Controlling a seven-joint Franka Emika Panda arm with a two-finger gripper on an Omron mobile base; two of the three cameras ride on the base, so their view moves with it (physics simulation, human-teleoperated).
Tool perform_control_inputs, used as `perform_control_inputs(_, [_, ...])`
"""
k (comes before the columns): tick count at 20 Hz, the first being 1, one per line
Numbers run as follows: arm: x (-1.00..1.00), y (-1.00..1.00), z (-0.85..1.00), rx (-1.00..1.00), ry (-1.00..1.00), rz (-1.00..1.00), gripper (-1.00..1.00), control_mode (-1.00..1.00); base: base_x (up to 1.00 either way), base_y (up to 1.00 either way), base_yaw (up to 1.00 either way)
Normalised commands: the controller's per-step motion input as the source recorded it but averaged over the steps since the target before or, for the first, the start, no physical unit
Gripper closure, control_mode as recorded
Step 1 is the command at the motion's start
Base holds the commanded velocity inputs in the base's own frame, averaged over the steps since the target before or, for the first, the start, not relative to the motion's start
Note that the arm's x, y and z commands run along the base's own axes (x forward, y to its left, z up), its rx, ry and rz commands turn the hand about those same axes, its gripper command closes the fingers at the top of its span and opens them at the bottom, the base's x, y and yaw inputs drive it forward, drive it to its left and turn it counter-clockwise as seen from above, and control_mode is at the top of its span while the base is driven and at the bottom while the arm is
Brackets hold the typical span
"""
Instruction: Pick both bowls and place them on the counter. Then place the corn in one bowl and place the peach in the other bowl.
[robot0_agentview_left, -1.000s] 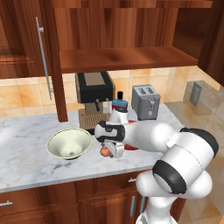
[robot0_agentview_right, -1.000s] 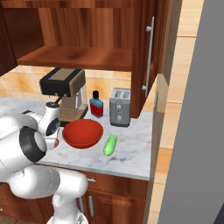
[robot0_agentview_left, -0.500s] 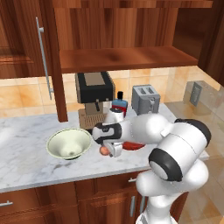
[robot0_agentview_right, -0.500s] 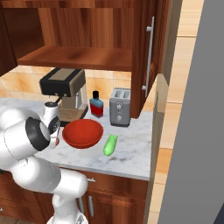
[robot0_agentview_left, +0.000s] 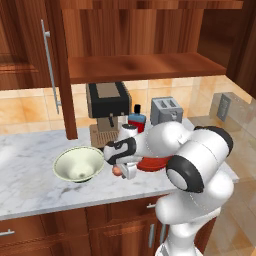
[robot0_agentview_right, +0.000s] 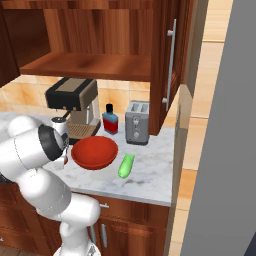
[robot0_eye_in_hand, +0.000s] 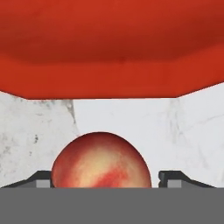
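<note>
- Compared with a second ago, the white arm has folded in tighter, and its hand has slid left along the counter (robot0_agentview_left: 30, 185) toward the cream-white bowl (robot0_agentview_left: 78, 163), stopping short of it.
- Both bowls stand upright on the marble counter.
- The cream-white bowl sits to the left, near the front edge, and holds nothing.
- The red bowl (robot0_agentview_right: 95, 152) sits to the right of it, in front of the coffee machine (robot0_agentview_right: 72, 107), and also holds nothing.
- The peach (robot0_eye_in_hand: 101, 159) lies on the marble between the two bowls, just beside the red bowl's rim. In the hand view it shows red and orange with a pale patch, and the red bowl's wall rises behind it.
- The corn (robot0_agentview_right: 126, 165) lies on the counter to the right of the red bowl, in front of the toaster (robot0_agentview_right: 137, 122), well apart from the hand.
- A small blue bottle with a red band (robot0_agentview_right: 110, 121) stands between the coffee machine and the toaster.
- The arm bends low over the counter, elbow raised, wrist turned down and leftward.
- The gripper (robot0_agentview_left: 121, 171) hangs right at the peach. One dark fingertip shows on each side of the fruit in the hand view, spread apart with a gap only at the right side, so they are not pressing it.
</note>
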Motion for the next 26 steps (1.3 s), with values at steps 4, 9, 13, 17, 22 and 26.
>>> perform_control_inputs(4, [0.00,-0.02,-0.03,0.00,0.00,0.00,1.00,-1.00,0.00,0.00,0.00])
perform_control_inputs(9, [-0.10,-0.06,0.22,0.00,0.00,0.00,1.00,-1.00,0.00,0.00,0.00])
perform_control_inputs(13, [-0.19,-0.03,0.49,0.00,0.00,0.00,1.00,-1.00,0.00,0.00,0.00])
perform_control_inputs(17, [-0.22,-0.03,0.60,0.00,-0.03,0.00,1.00,-1.00,0.00,0.00,0.00])
perform_control_inputs(22, [-0.25,-0.15,0.56,0.00,-0.07,0.00,1.00,-1.00,0.00,0.00,0.00])
perform_control_inputs(26, [-0.22,-0.30,0.47,0.00,-0.08,0.00,1.00,-1.00,0.00,0.00,0.00])
